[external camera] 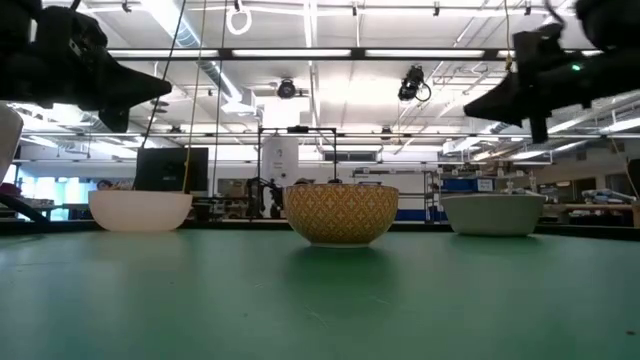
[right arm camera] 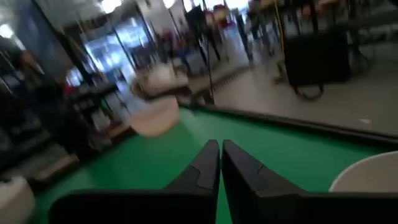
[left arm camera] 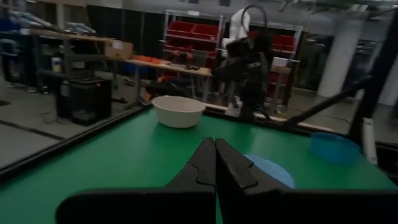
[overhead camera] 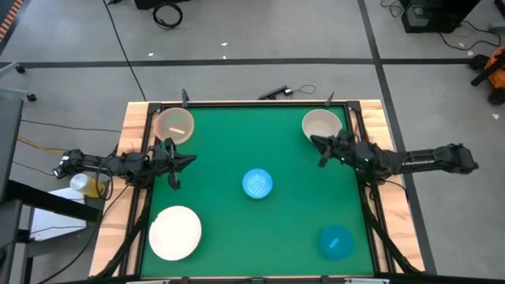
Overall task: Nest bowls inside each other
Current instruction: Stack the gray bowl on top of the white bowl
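Observation:
Five bowls stand apart on their bases on the green table. The tan-peach bowl (overhead camera: 173,125) is at the far left. At the far right is the cream-beige bowl (overhead camera: 321,124). The pale patterned blue bowl (overhead camera: 257,183) stands in the middle. Near left is the large white bowl (overhead camera: 175,232), near right the solid blue bowl (overhead camera: 337,241). My left gripper (overhead camera: 192,160) hovers shut at the left edge, just nearer than the tan-peach bowl. My right gripper (overhead camera: 316,143) hovers slightly open beside the cream-beige bowl (right arm camera: 370,175), above the table.
A raised dark rim (overhead camera: 252,103) frames the table, with wooden boards (overhead camera: 132,118) outside it. There is open green surface between the bowls. Shelves and benches of the room stand beyond the far edge.

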